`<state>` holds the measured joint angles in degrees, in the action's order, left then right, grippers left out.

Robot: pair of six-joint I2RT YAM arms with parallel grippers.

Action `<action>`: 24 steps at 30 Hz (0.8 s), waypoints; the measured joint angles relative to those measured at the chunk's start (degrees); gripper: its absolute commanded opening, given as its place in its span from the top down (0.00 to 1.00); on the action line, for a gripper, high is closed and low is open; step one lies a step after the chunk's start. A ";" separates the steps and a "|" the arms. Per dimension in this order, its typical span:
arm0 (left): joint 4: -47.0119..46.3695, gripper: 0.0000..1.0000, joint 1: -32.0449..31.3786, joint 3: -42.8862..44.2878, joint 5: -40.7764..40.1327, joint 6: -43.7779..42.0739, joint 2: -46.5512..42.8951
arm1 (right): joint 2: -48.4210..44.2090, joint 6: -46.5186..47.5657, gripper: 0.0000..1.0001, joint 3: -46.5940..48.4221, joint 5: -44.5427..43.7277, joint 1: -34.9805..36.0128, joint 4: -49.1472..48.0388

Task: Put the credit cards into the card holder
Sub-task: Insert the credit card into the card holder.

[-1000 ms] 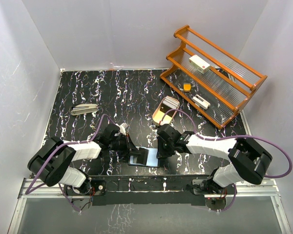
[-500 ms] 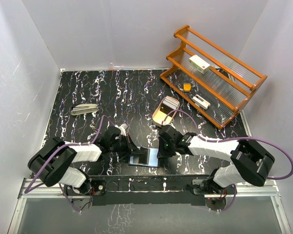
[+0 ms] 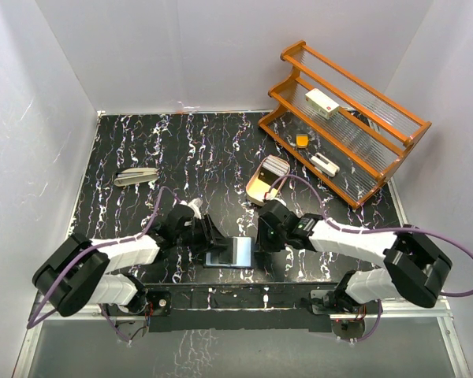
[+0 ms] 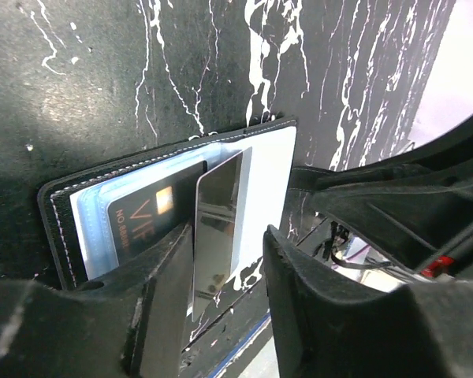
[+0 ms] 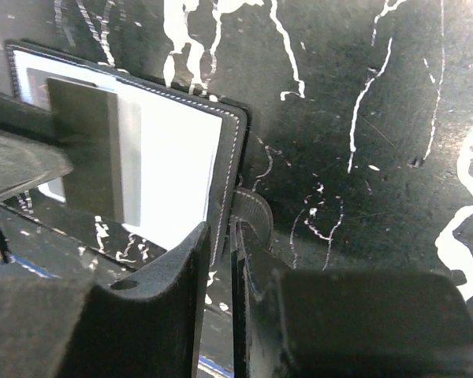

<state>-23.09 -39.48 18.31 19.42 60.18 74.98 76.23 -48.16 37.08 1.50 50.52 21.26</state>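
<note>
The card holder [image 3: 230, 253] lies open and flat by the table's front edge, its black stitched rim [image 4: 51, 213] [image 5: 235, 142] around pale inner faces. A black VIP card [image 4: 146, 216] sits in its left pocket. A shiny silver credit card [image 4: 217, 228] [image 5: 83, 142] rests over the middle fold. Its near end leans on one finger of my left gripper [image 4: 229, 236] [image 3: 213, 236], which is open with a gap on the other side. My right gripper [image 5: 221, 230] [image 3: 260, 240] straddles the holder's right edge beside its strap tab [image 5: 252, 209], jaws narrowly apart.
A wooden rack [image 3: 347, 118] at the back right carries a white box [image 3: 322, 102] and small items. A cream tray [image 3: 266, 177] lies in front of it. A grey stapler-like object [image 3: 136, 175] sits at the left. The table's front rail runs just in front of the holder.
The left gripper has opened off the silver card. The holder's right flap, raised before, now lies flat, and the right jaws have parted slightly.
</note>
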 measured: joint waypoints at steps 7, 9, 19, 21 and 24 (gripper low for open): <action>6.91 0.56 -0.02 1.88 -2.69 -2.34 -3.04 | -3.15 -0.55 0.85 0.70 0.61 0.00 -0.09; 7.82 0.56 -0.02 2.16 -2.93 -2.73 -3.17 | -3.10 -0.79 0.85 0.70 1.07 0.00 -0.39; 10.03 0.60 -0.02 3.15 -3.65 -4.31 -3.17 | 1.57 -0.87 0.84 0.70 3.65 0.00 -4.11; 9.84 0.64 -0.02 3.15 -3.58 -4.26 -2.86 | 2.64 -0.87 0.83 0.70 3.89 0.00 -4.98; 8.72 0.70 -0.02 3.15 -3.30 -3.65 -1.81 | 4.35 -0.87 0.83 0.63 4.17 0.00 -6.25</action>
<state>-14.37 -39.51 21.45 16.12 56.53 73.17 80.58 -49.04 37.71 5.67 50.52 15.00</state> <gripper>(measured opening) 0.349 0.166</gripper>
